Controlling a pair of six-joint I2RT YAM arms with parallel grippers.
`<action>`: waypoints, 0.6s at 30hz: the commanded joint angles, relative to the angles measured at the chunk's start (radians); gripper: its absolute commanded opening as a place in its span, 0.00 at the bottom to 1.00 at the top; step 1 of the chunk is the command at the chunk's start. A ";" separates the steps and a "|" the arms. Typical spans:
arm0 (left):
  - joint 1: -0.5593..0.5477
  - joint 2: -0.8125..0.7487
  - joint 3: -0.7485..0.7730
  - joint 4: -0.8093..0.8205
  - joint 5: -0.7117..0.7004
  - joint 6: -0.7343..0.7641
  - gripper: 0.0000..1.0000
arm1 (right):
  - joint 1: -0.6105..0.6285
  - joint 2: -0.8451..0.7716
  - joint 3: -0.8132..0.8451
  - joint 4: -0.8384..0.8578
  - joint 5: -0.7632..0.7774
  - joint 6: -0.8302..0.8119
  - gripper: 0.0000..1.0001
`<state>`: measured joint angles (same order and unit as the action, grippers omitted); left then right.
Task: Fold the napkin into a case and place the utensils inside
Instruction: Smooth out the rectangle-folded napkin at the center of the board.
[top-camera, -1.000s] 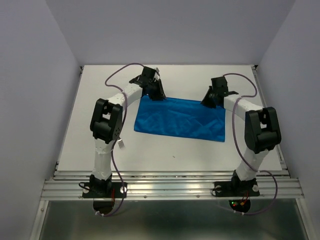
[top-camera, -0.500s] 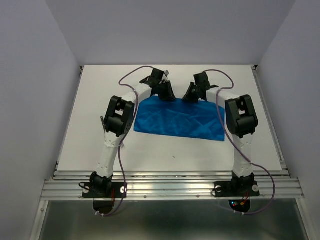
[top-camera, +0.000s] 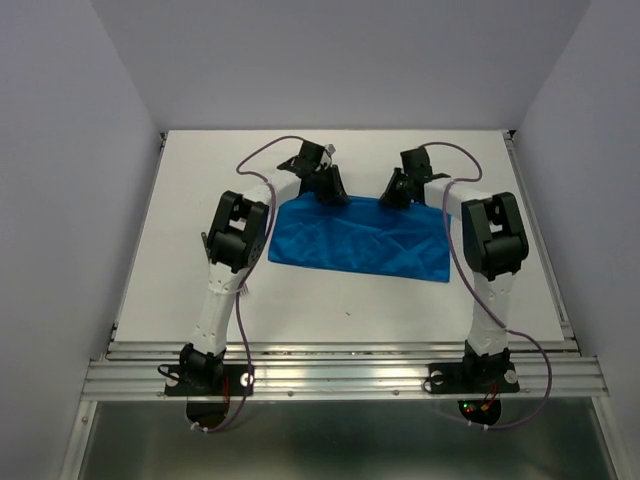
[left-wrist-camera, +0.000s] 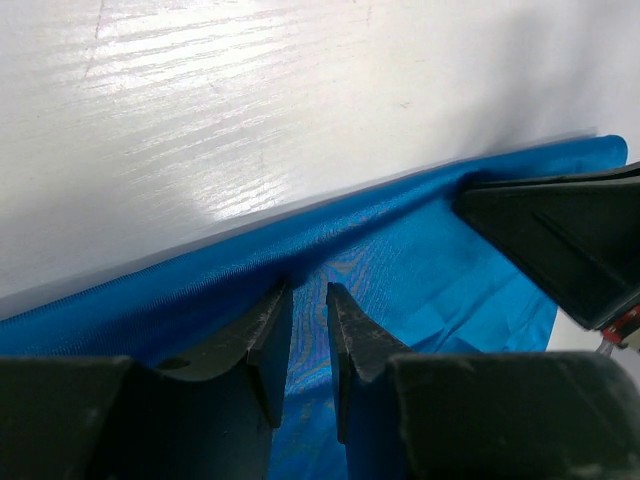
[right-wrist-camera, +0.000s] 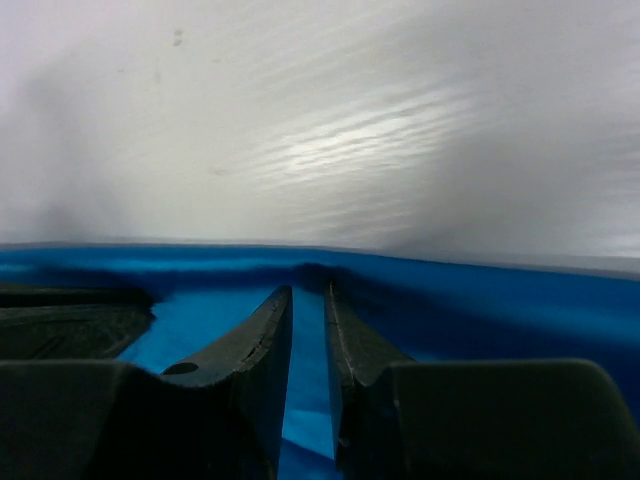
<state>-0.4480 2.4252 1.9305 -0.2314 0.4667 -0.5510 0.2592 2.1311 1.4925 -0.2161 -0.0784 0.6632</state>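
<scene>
The bright blue napkin (top-camera: 355, 240) lies flat and creased in the middle of the white table (top-camera: 200, 220), wider than it is deep. Both grippers are low over its far edge, close together. My left gripper (top-camera: 335, 192) (left-wrist-camera: 308, 290) has its tips on the cloth (left-wrist-camera: 450, 260) just short of that edge, jaws a narrow gap apart with flat cloth showing through. My right gripper (top-camera: 392, 195) (right-wrist-camera: 310, 290) stands the same way on the cloth (right-wrist-camera: 200, 310), its jaws slightly parted and nothing pinched. No case has formed. The utensils are mostly hidden behind my left arm.
White walls enclose the table on three sides. A strip of bare table (left-wrist-camera: 300, 100) runs beyond the napkin's far edge. The other arm's dark gripper shows at the right of the left wrist view (left-wrist-camera: 560, 230) and at the left of the right wrist view (right-wrist-camera: 70, 320).
Both grippers slid inward along the napkin's far edge from its two far corners toward the middle. In the last half second the right one eased back a little to the right.
</scene>
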 joint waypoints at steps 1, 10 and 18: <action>0.015 -0.025 -0.076 -0.037 -0.054 0.049 0.33 | -0.073 -0.091 -0.064 -0.020 0.060 -0.046 0.25; 0.011 -0.023 -0.110 -0.022 -0.040 0.048 0.34 | -0.248 -0.212 -0.236 0.023 0.031 -0.056 0.27; 0.011 -0.041 -0.082 -0.045 -0.048 0.056 0.36 | -0.314 -0.241 -0.279 0.024 0.040 -0.063 0.28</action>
<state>-0.4435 2.4001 1.8664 -0.1577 0.4850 -0.5480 -0.0597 1.9320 1.2259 -0.2146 -0.0471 0.6170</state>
